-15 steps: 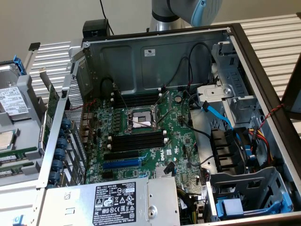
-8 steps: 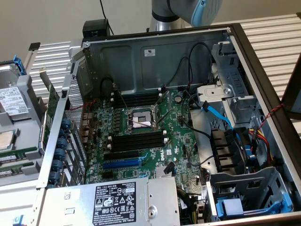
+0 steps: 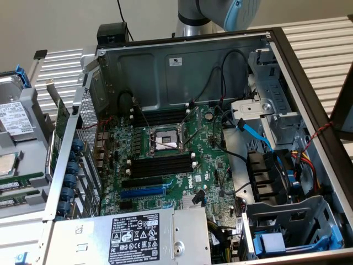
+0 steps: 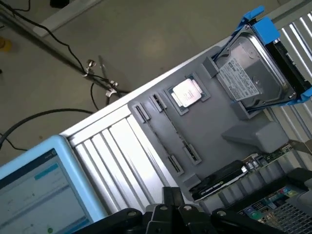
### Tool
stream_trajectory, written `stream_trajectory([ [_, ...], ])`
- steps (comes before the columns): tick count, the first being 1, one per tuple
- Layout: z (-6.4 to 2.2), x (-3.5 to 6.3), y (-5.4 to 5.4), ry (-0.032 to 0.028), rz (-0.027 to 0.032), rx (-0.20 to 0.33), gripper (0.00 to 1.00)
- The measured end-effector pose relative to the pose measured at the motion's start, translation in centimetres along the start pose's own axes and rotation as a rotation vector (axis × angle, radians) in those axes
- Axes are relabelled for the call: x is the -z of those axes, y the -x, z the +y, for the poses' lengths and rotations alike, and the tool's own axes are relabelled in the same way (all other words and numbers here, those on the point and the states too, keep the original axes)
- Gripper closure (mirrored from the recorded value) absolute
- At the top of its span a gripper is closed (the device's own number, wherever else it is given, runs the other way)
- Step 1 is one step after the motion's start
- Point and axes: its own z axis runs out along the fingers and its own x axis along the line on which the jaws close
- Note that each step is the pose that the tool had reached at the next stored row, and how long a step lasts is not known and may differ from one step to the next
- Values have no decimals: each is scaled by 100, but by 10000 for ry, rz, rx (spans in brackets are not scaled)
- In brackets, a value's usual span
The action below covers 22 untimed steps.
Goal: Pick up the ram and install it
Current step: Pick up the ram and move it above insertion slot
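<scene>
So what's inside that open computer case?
A green motherboard with a processor socket, long black memory slots and a blue expansion slot, plus cables and a drive cage. The labelled power supply covers whatever lies under it.

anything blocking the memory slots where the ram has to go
Nothing visible lies in the black memory slots beside the processor socket. The ram sits in a tray outside, with the case wall between them.

A plain pale wall point(image 3: 55, 27) stands behind my ribbed metal table point(image 3: 314, 38). Beneath me I see a smooth grey floor point(image 4: 156, 39), unevenly lit, with loose black cables point(image 4: 58, 112) trailing across it
</scene>
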Motion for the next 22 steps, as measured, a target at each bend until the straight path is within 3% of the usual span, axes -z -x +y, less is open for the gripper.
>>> stream_trajectory([
  [14, -1, -26, 1, -31, 102, 2554, 90],
  [22, 1, -136, 10, -94, 137, 3931, 90],
])
